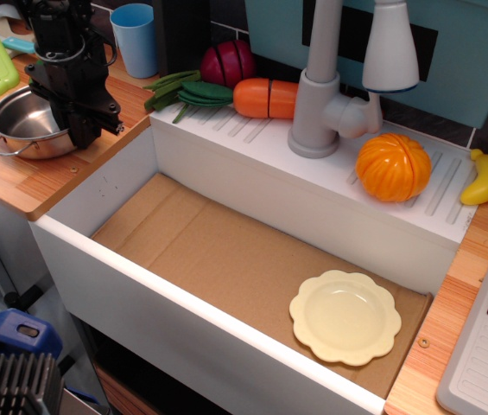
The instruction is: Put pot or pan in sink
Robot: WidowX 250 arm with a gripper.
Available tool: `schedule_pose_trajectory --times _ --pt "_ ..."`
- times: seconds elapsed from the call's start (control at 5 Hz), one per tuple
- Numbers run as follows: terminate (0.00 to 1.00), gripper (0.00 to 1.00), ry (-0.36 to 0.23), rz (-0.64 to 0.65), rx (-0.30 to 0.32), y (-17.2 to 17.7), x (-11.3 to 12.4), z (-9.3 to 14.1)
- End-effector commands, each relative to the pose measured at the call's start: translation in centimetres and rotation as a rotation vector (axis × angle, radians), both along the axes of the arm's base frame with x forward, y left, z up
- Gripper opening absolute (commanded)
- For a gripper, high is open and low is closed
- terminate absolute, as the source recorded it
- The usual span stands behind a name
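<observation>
Sitting upper left on wooden tabletop (19,186), steel pot (28,125) outside white sink (226,251). Black gripper (84,130) at pot's right rim, seemingly clamping it. Pot likely light, rigid, slippery; rim grip suits.

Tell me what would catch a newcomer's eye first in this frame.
Probably the large white rectangular sink with a brown cardboard floor, where a pale yellow scalloped plate lies near the right end, and the bright orange toy pumpkin on the ridged ledge beside the grey faucet. At far left, the black gripper sits at the small shiny steel pot on the wooden counter.
</observation>
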State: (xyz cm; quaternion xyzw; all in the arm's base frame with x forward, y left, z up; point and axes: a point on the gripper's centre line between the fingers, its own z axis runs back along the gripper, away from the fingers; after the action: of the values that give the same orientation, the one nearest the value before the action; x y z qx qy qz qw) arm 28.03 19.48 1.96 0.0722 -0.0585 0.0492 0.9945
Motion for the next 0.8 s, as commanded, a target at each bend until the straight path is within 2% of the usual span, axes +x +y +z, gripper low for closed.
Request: schedule_pose_trajectory --times 0.0,0.2,0.4,0.6 --pt "0.0 0.0 -0.059 0.106 0.016 -3.6 1.4 2.9" --pt "0.0 0.0 -0.077 0.164 0.02 -6.5 1.5 2.9" --pt "0.0 0.0 -0.135 0.223 0.035 -9.3 1.2 1.8" --pt "0.0 0.0 -0.173 0.268 0.002 -11.1 1.2 0.2"
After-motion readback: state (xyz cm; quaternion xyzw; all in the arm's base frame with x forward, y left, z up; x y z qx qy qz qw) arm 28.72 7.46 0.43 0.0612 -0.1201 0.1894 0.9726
